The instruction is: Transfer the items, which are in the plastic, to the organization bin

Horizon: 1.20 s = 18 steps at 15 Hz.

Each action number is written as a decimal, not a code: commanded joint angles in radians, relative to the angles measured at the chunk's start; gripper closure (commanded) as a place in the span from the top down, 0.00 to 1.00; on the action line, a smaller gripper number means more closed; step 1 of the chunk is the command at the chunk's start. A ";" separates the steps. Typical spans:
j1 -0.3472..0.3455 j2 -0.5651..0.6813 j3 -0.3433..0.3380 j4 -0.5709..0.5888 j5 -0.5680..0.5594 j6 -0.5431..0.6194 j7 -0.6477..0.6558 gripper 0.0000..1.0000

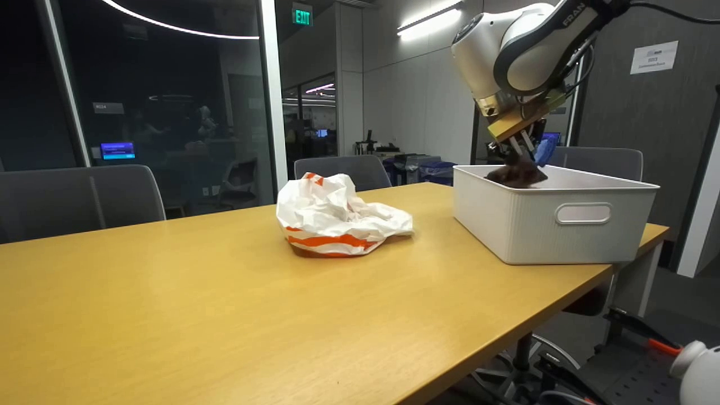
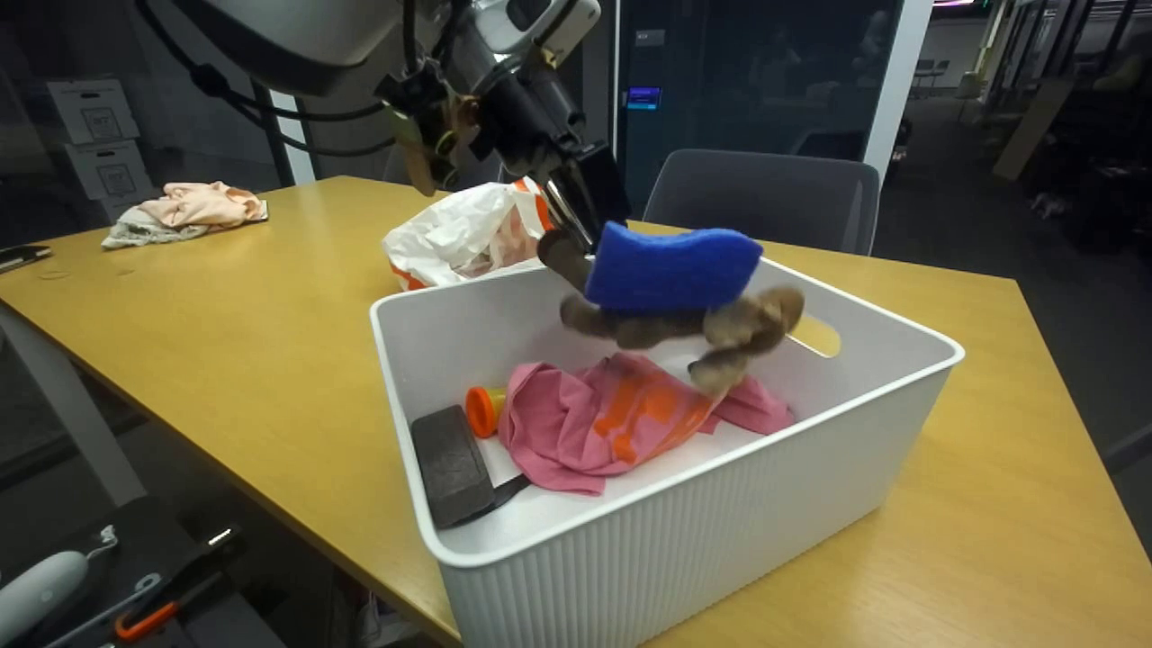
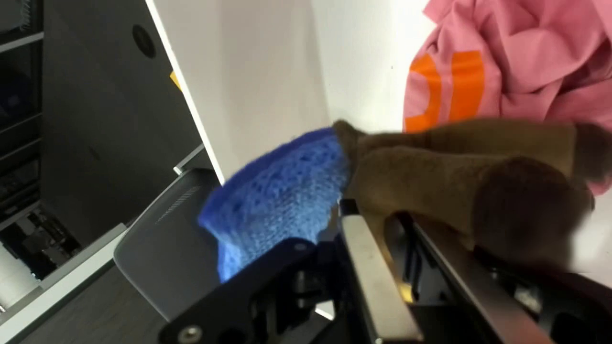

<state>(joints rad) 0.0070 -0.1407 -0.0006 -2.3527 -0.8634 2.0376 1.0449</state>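
Note:
The white organization bin [image 1: 574,242] stands near the table edge; it also shows in an exterior view [image 2: 702,540]. My gripper [image 3: 374,215] is closed on a brown plush toy [image 3: 420,179] with a blue fuzzy piece [image 3: 287,191] beside it; whether the two are joined I cannot tell. In an exterior view the gripper [image 2: 576,236] holds the toy [image 2: 756,319] over the bin's inside, at about rim height, with the blue piece [image 2: 675,270] on top. The crumpled white plastic bag [image 1: 343,225] with orange stripes sits on the table beside the bin; its contents are hidden.
Inside the bin lie a pink cloth [image 2: 576,423] with orange print, a black block [image 2: 450,463] and a small orange-lidded container [image 2: 484,409]. Pale folded cloths [image 2: 193,214] lie at the table's far end. Chairs [image 1: 343,169] stand around the table.

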 commanded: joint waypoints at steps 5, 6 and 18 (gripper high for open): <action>-0.027 -0.153 -0.024 0.038 0.145 -0.030 -0.193 0.83; -0.024 -0.181 -0.031 0.053 0.211 -0.012 -0.242 0.90; 0.073 -0.233 0.138 0.088 0.812 0.308 -0.374 1.00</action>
<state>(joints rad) 0.0448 -0.3953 0.1019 -2.2181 -0.1524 2.1946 0.6915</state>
